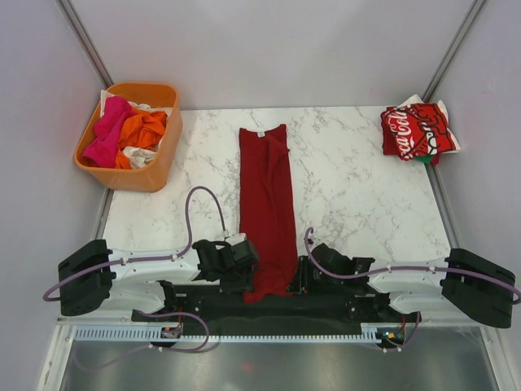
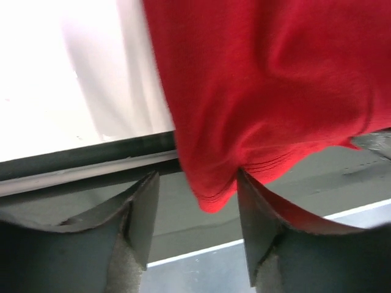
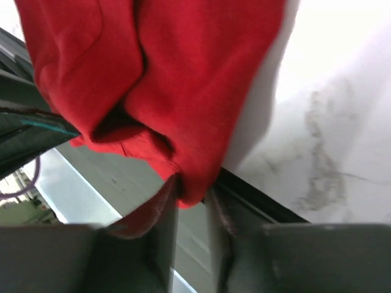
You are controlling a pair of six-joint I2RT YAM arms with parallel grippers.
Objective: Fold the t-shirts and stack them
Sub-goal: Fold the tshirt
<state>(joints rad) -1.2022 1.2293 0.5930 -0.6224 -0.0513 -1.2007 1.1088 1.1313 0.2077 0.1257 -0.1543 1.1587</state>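
Fingers [image 2: 142, 213] of the left gripper [image 2: 195, 180] are spread wide around the near hem of the plain dark-red cloth t-shirt [image 1: 266, 191], while those of the right gripper [image 3: 192, 183] are nearly closed on it. The shirt is laid as a narrow strip along the white marble table [image 1: 350, 204]; a folded bright red Coca-Cola t-shirt [image 1: 415, 130] is seen at its far right corner.

An orange plastic tub [image 1: 140, 177] stands at the far left corner of a white marble table [image 1: 350, 195] veined in grey. Plain pale grey walls [image 1: 269, 49] enclose the table on three sides, with a metal post on the left [image 1: 85, 41] and another on the right [image 1: 452, 45]. A white slotted strip [image 1: 244, 333] runs along the near edge, above a dull grey panel [image 1: 269, 366].
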